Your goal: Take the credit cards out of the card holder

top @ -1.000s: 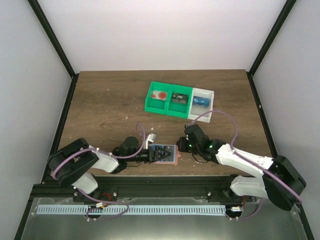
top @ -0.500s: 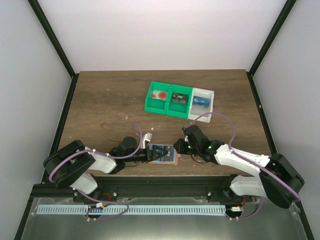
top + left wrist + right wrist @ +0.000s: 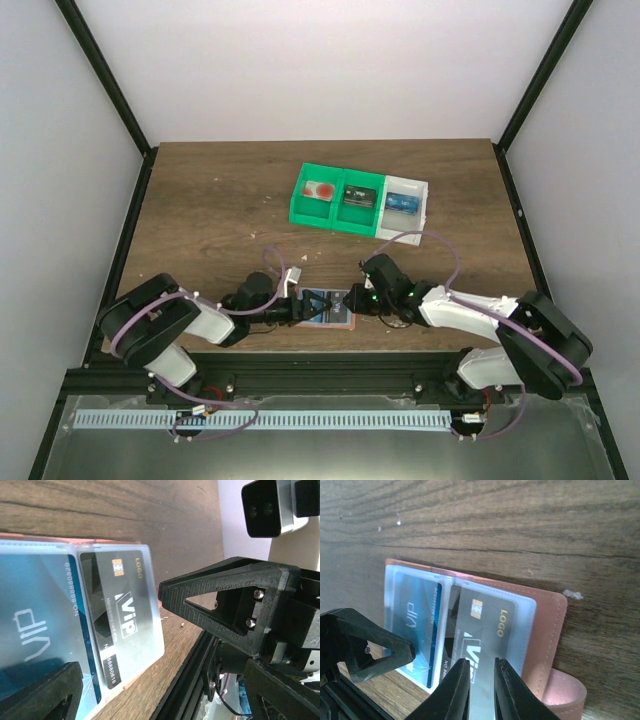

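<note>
At the near edge of the tabletop (image 3: 200,200) the card holder (image 3: 330,309) lies lengthwise between the wide-open left gripper (image 3: 311,306) and the right gripper (image 3: 476,690), nearly closed at the dark card (image 3: 485,625), hold unclear

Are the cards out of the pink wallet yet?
Not yet. Done: the card holder lies open. In hand: the right gripper, nearly closed, is at the dark card; the left gripper is open. To do: that card and the blue card sit in their sleeves.
</note>
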Controlling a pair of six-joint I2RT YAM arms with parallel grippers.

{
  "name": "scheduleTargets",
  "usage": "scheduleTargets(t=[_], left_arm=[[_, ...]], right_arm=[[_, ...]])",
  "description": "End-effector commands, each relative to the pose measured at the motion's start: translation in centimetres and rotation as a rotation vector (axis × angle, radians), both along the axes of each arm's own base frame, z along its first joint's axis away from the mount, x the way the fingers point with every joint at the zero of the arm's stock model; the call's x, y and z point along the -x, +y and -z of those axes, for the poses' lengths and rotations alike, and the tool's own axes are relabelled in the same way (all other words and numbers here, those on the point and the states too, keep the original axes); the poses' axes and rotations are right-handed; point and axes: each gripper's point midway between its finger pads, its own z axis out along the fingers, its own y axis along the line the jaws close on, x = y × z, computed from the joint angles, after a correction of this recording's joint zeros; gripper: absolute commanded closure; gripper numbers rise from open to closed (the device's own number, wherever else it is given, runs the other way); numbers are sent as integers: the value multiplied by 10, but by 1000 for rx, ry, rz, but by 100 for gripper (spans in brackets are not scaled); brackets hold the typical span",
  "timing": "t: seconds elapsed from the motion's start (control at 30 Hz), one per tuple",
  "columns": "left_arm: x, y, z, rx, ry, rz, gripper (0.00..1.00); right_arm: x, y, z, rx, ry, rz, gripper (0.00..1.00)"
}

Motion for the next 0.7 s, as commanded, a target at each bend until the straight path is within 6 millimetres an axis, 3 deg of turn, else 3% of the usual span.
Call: scheduleTargets(t=[0.0,0.37,0.67], left_arm=[[-3,-6,-3,29,-26,23,11],[-8,-10,-1,13,-42,29,19],[-15,-5,15,-73,-58,4,31]], right_arm=[[4,-3,11,21,37,4,84],[14,-10,32,44,83,0,87],[17,-15,38,59,86,6,92]])
